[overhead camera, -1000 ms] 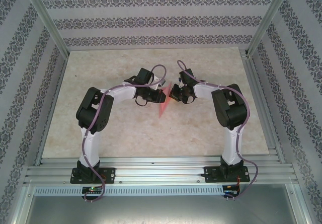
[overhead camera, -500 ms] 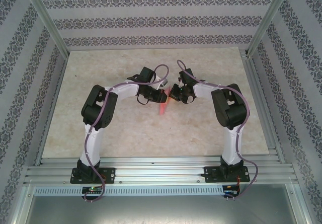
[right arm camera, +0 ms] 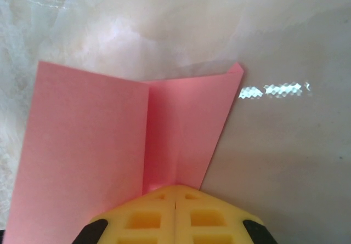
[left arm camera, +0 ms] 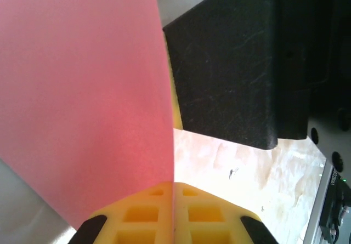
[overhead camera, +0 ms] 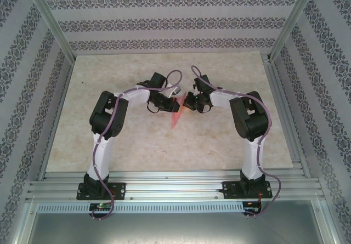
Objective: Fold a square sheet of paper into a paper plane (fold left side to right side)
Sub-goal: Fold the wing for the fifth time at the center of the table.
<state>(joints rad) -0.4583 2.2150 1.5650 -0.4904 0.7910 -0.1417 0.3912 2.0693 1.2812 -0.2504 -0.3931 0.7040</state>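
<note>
Clamped tight on the thin salmon-pink square sheet of paper (right arm camera: 88,145): left end effector (left arm camera: 174,186), right end effector (right arm camera: 175,188); held up over the beige tabletop (overhead camera: 219,140); hanging flap swung slightly since a second ago; centre crease probably forming.

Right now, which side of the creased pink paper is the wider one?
The paper flap left of the crease in the right wrist view: a broad rectangle. The other flap is narrower, with a slanted edge.

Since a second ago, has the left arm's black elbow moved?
Yes. The left arm's elbow has shifted a little to the right, toward the table's middle, judged against its fixed base.
</note>
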